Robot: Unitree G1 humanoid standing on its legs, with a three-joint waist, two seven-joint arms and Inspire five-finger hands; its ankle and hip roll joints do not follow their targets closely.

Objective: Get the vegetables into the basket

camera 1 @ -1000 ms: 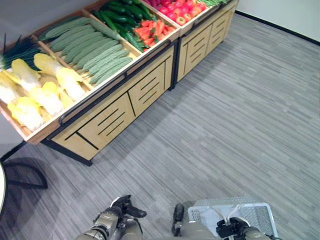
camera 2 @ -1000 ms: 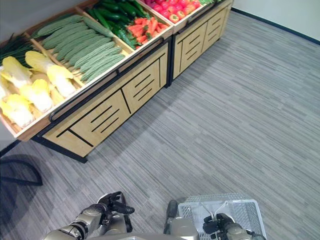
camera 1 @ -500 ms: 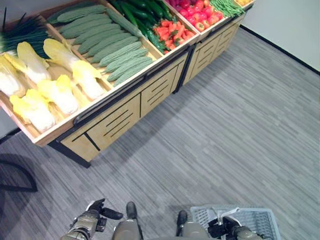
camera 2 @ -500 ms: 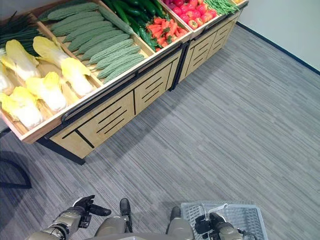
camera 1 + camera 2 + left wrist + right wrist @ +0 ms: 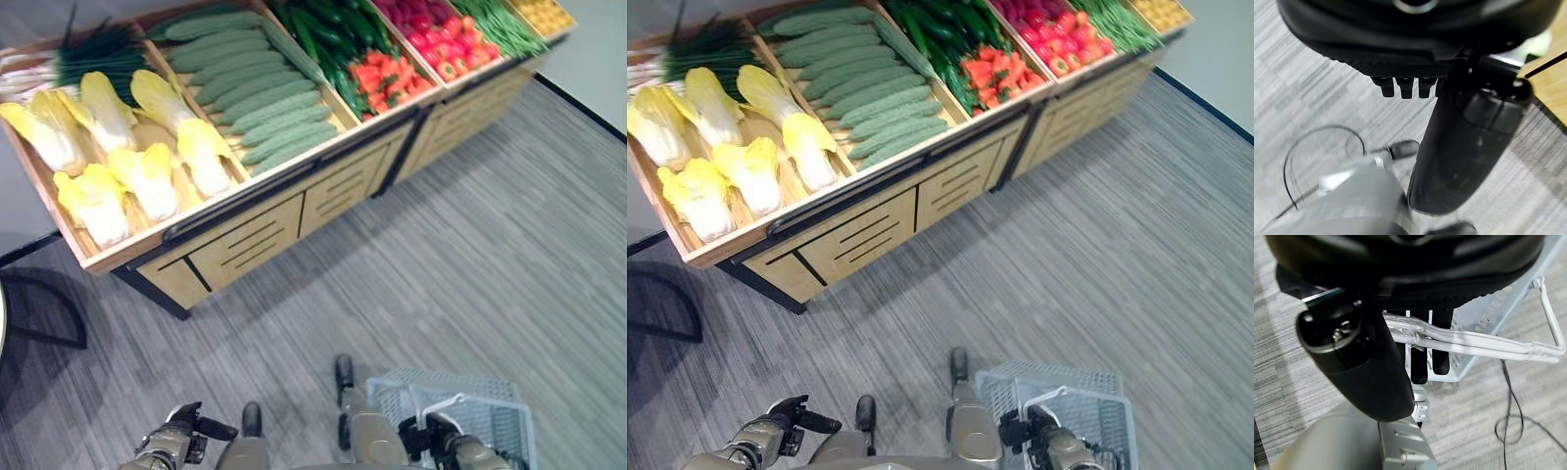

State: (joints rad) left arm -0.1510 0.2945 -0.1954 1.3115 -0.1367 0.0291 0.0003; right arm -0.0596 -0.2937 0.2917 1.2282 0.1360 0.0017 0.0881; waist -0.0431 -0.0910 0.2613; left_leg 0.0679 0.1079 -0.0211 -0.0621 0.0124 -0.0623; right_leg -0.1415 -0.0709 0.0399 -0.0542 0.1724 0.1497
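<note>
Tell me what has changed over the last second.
The camera has swung, so the produce stand now sits more centred, with more bins showing. The right hand keeps its hold on the basket by its handle. The left hand stays low, holding nothing. No vegetable has left the stand.

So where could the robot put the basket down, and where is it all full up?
The grey floor between the wooden stand and the basket is bare. The stand's bins are crowded: cabbages, bumpy green gourds, carrots. The right hand holds the basket's handle.
</note>
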